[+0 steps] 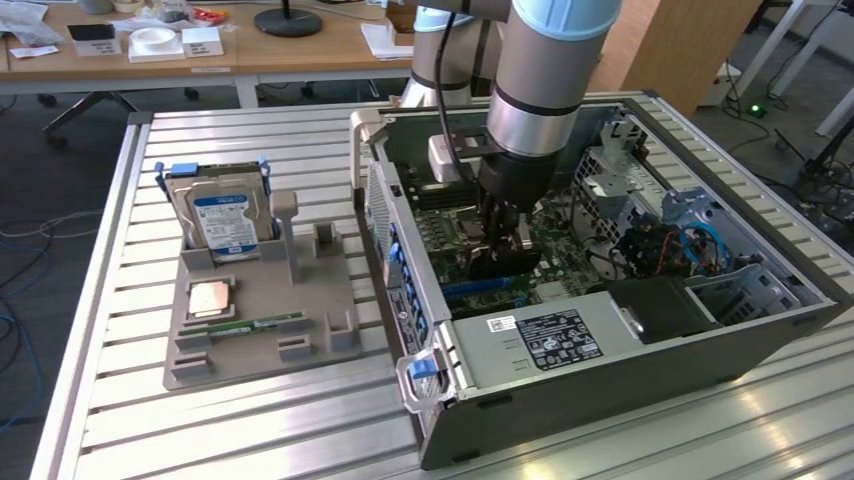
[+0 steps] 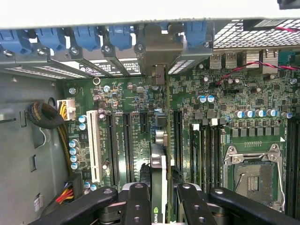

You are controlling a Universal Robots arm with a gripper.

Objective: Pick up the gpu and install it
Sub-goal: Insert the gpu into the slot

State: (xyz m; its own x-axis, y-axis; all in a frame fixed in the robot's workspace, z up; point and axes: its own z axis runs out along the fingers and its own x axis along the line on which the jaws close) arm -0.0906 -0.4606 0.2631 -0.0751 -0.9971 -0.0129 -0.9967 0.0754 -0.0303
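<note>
My gripper [image 1: 498,252] reaches down into the open computer case [image 1: 747,335], over the green motherboard [image 1: 447,225]. It is shut on the gpu [image 1: 505,265], which looks like a dark block between the fingers. In the wrist view the gpu [image 2: 158,161] appears edge-on as a thin upright card between the two black fingers [image 2: 138,204]. It runs along the expansion slots [image 2: 126,145], and its silver bracket end [image 2: 157,70] meets the rear slot wall. I cannot tell whether its lower edge sits in a slot.
A grey holder tray [image 1: 314,345] at the exterior view's left carries a silver hard drive [image 1: 224,222], a copper-topped chip [image 1: 211,298] and a narrow green memory stick [image 1: 254,325]. In the case are a power supply [image 1: 550,340], blue clips [image 2: 119,35], a white slot [image 2: 93,145] and the processor socket [image 2: 253,176].
</note>
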